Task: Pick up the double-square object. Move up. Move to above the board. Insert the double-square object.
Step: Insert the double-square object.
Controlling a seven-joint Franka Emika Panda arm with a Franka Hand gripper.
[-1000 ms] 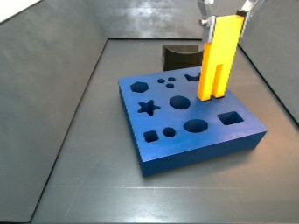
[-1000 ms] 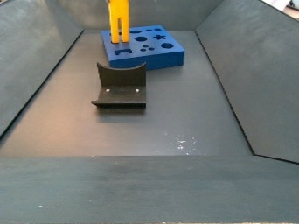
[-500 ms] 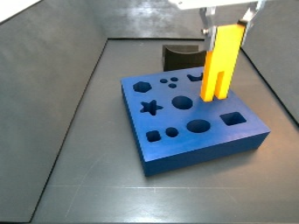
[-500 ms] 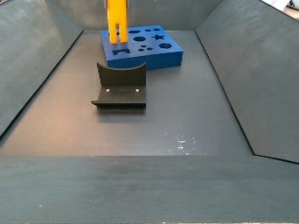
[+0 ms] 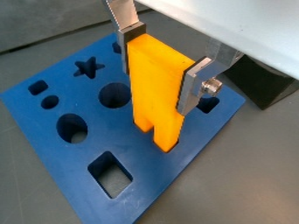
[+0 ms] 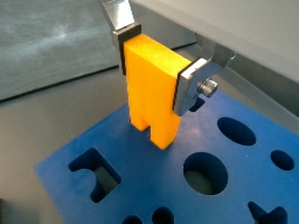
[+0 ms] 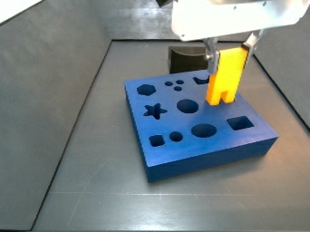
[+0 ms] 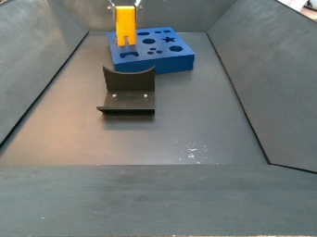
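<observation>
Two joined square bars make up the double-square object (image 5: pixel 158 96), a yellow-orange peg with a lengthwise groove, held upright over the board (image 5: pixel 47 157). The gripper (image 5: pixel 162 63) is clamped on its upper part, one silver finger (image 5: pixel 194 85) pressed flat on each side, as both wrist views show (image 6: pixel 156 63). In a side view the peg (image 7: pixel 223 75) stands at the board's (image 7: pixel 182 154) far right part, beside the square hole (image 7: pixel 240 121), its lower end low at the top face. In a wrist view the notched lower end (image 6: pixel 156 131) is partly sunk into the blue board. Beyond the board's far edge sits a dark block (image 7: pixel 184 58). On the near side of the board, the fixture (image 8: pixel 128 91) rests on the floor, just beside the board (image 8: pixel 173 57).
</observation>
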